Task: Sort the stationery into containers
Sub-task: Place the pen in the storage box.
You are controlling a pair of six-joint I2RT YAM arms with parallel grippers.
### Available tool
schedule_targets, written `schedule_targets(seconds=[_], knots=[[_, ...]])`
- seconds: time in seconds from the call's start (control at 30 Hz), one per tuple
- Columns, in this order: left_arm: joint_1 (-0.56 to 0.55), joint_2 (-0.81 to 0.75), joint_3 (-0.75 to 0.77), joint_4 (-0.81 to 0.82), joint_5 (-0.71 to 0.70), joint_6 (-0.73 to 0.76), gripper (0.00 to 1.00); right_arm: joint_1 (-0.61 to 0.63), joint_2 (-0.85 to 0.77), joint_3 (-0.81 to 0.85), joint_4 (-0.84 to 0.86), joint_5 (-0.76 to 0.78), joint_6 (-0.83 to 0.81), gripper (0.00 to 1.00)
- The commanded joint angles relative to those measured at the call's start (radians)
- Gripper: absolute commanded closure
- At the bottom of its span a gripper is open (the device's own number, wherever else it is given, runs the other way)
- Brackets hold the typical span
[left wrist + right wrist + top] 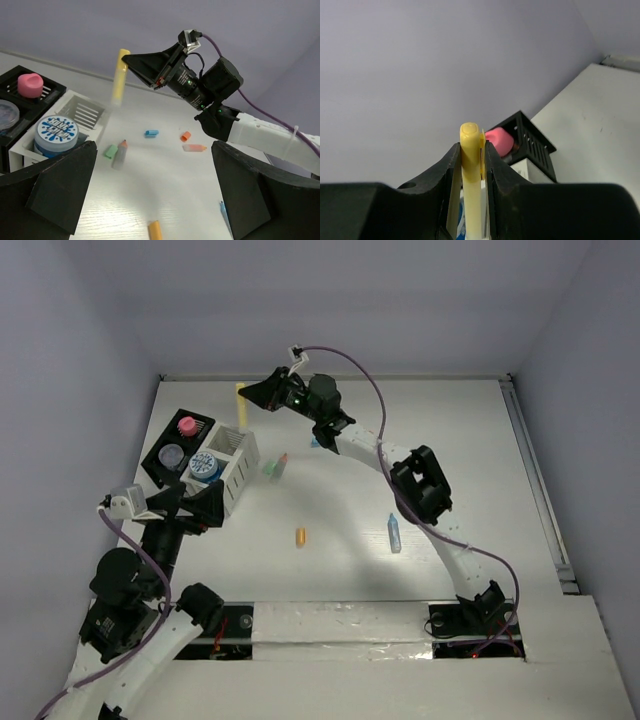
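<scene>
We see a white surface [470, 440] with a faint wood grain. The right tool [258, 395] is black, and the yellow stick [119, 75] in it is pale. The left tool [190, 502] is black too. Both arms are white with black joints, and a purple cable [352, 368] trails off each.

The ribbed tray [158, 448] is black and holds a pink piece [30, 84] and a grey-lidded tub [172, 455]. The slatted box [240, 468] is white; the tub [56, 129] in it has a white lid with a blue splash pattern.

Loose pieces: an orange stick [300, 536], a light blue stick [394, 534], a green piece [110, 151], a grey stick [120, 154] tipped orange, a small blue piece [151, 133], an orange cap [185, 135] and a peach stick [194, 147].
</scene>
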Motion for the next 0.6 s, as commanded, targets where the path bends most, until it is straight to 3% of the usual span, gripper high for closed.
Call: schedule_targets(seconds=[0.0,0.13,0.57], knots=[[-0.001,0.004,-0.009,0.027,-0.048,0.023,0.01,0.011,0.064,0.17,-0.057,0.034,-0.034,1.0],[0.017,0.04,-0.005,0.032,-0.014,0.031,0.01,0.02,0.141,0.297,-0.116,0.051,-0.065,1.0],[0.269,0.057,-0.035,0.096,0.235,0.066,0.01,0.074,0.184,0.301,-0.143,0.065,-0.152,1.0]])
